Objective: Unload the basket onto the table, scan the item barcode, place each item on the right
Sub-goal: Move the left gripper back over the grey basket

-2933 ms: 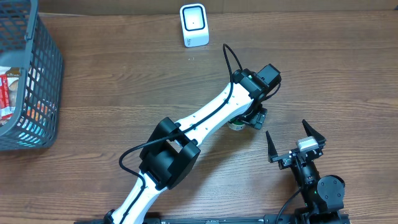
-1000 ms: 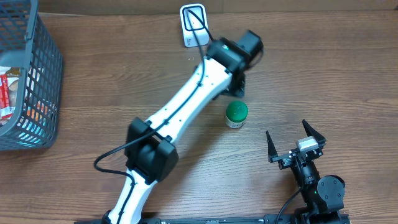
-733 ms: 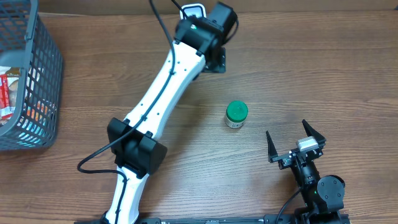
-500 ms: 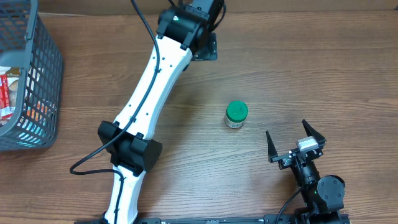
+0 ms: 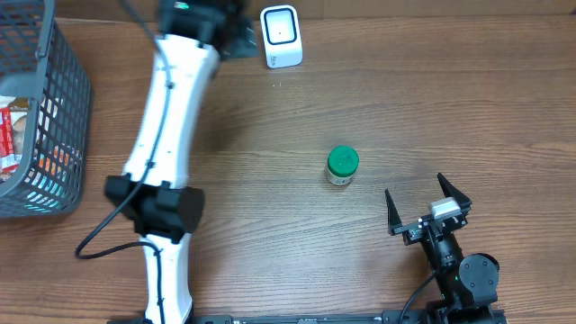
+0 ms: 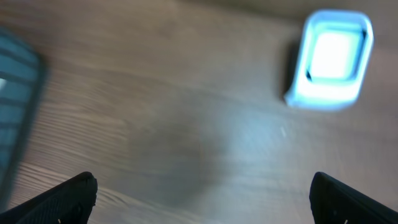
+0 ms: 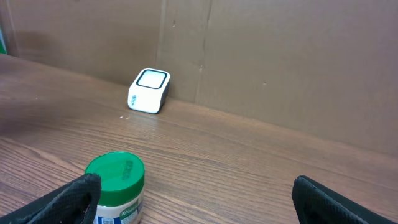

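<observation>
The item, a small white jar with a green lid point(image 5: 342, 166), stands upright on the wooden table, free of both grippers. The white barcode scanner point(image 5: 281, 36) sits at the far edge. My left gripper point(image 5: 236, 38) hovers just left of the scanner, open and empty; its blurred wrist view has the scanner point(image 6: 329, 59) at upper right between wide fingers point(image 6: 202, 194). At the near right my right gripper point(image 5: 425, 200) rests open. In its wrist view the jar point(image 7: 115, 183) is close by the left finger, the scanner point(image 7: 149, 91) stands far behind, and the gripper point(image 7: 196, 190) holds nothing.
A grey mesh basket point(image 5: 54, 126) with packaged goods point(image 5: 11, 135) stands at the table's left edge; its corner point(image 6: 15, 112) shows in the left wrist view. A brown cardboard wall point(image 7: 280, 62) backs the table. My left arm point(image 5: 166, 135) stretches up the left-middle.
My left arm has swung from over the jar up past the scanner and on to its left. The jar stays standing where it was left. The right arm has not moved.
</observation>
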`<action>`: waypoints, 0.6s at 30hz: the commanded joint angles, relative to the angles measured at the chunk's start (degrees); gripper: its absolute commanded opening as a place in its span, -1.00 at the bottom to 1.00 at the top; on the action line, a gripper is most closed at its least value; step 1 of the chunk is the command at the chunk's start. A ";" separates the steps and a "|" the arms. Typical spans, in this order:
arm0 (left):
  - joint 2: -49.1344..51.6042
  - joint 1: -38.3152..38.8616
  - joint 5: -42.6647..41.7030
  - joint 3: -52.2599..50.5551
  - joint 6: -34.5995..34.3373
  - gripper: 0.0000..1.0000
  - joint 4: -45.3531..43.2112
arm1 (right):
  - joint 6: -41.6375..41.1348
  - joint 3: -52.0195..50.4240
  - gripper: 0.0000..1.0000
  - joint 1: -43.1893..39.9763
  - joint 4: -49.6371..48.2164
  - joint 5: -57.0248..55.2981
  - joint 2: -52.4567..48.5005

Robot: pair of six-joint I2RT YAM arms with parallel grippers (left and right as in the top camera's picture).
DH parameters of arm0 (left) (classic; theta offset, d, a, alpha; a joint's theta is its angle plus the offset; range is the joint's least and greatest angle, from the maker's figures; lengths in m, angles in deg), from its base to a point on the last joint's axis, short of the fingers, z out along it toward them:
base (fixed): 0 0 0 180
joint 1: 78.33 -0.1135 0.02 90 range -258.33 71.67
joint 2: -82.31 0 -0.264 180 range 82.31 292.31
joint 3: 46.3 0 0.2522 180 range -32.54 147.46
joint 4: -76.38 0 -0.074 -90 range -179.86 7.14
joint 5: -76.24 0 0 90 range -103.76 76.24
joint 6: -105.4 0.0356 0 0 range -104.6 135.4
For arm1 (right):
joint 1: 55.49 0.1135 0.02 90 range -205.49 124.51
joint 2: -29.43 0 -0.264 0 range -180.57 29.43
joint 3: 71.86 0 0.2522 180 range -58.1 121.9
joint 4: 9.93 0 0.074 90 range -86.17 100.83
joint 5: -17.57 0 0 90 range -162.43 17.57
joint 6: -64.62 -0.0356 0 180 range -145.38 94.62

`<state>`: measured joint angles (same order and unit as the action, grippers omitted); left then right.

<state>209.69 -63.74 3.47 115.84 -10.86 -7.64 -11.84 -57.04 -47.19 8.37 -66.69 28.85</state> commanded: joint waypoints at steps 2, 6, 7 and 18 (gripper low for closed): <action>-10.10 -13.07 1.36 7.93 -0.59 1.00 -1.25 | 0.02 -0.61 1.00 -0.02 -0.26 -0.11 0.42; -12.94 -23.61 1.18 8.15 -5.66 1.00 1.09 | 0.02 -0.61 1.00 0.00 -0.26 -0.11 0.42; -13.00 -26.16 1.18 8.13 -6.62 1.00 2.21 | 0.02 -0.61 1.00 -0.02 -0.26 -0.09 0.42; -5.55 -46.60 0.52 6.47 -12.41 0.99 14.60 | 0.02 -0.61 1.00 -0.02 -0.26 -0.09 0.42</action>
<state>200.81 -107.47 4.41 122.68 -22.27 5.49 -11.84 -57.04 -47.19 8.39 -66.71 28.85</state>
